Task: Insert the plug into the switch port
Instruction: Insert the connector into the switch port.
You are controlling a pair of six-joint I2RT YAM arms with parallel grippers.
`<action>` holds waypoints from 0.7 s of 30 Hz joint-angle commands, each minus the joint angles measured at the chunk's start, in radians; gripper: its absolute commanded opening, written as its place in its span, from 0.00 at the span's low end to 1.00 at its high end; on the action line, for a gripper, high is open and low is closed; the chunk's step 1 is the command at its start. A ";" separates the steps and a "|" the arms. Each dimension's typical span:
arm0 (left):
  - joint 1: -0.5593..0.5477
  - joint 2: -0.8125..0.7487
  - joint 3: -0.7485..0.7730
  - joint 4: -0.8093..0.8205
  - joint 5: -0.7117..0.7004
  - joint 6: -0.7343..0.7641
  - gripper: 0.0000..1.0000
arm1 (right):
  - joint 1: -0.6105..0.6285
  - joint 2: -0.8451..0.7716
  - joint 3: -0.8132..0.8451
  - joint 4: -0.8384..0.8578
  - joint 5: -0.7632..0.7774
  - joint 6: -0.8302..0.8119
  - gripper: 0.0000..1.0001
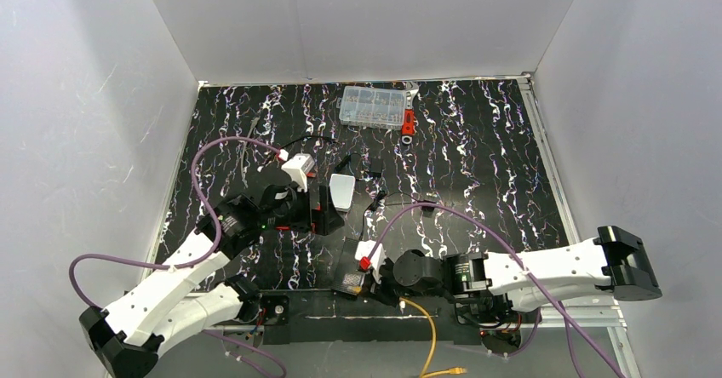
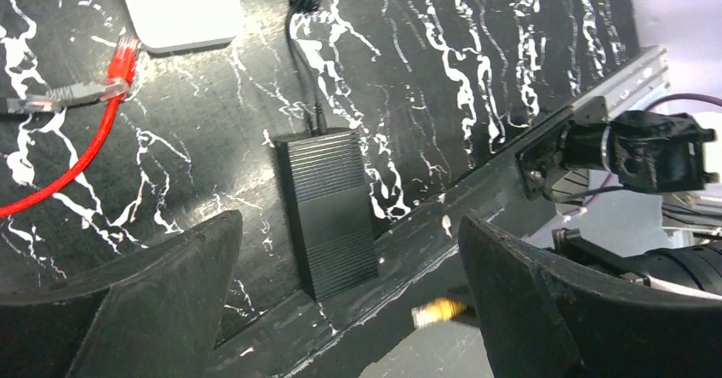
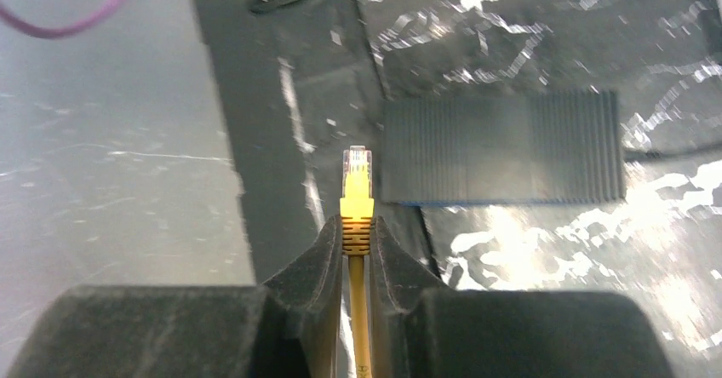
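Observation:
My right gripper (image 3: 358,225) is shut on the ribbed boot of the thin yellow cable (image 3: 361,310). The clear plug (image 3: 358,167) sticks out past the fingertips. The flat black switch box (image 3: 502,146) lies just right of the plug, with its blue edge (image 3: 502,201) toward me; the ports themselves do not show. In the top view the right gripper (image 1: 379,283) is beside the box (image 1: 349,283) at the near table edge. My left gripper (image 2: 349,221) is open and empty, above the box (image 2: 328,212). A blurred yellow plug tip (image 2: 438,312) shows by its right finger.
A white-grey box (image 2: 179,3) and a red wire with its red connector (image 2: 123,59) lie farther back. A clear parts case (image 1: 373,106) and a red tool (image 1: 409,123) sit at the back. The cable's other end (image 1: 455,369) lies off the mat. A metal rail (image 2: 613,88) edges the table.

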 commanded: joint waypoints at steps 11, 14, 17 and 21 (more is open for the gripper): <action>0.003 0.034 -0.182 0.022 -0.069 -0.101 0.98 | 0.008 0.038 -0.175 0.078 0.374 -0.019 0.01; 0.003 0.029 -0.226 0.016 -0.064 -0.121 0.98 | 0.009 0.064 -0.182 0.080 0.377 -0.049 0.01; 0.003 0.024 -0.267 0.014 -0.055 -0.142 0.98 | 0.014 0.085 -0.189 0.111 0.363 -0.079 0.01; 0.003 0.035 -0.314 0.019 -0.025 -0.172 0.98 | 0.021 0.100 -0.211 0.189 0.314 -0.114 0.01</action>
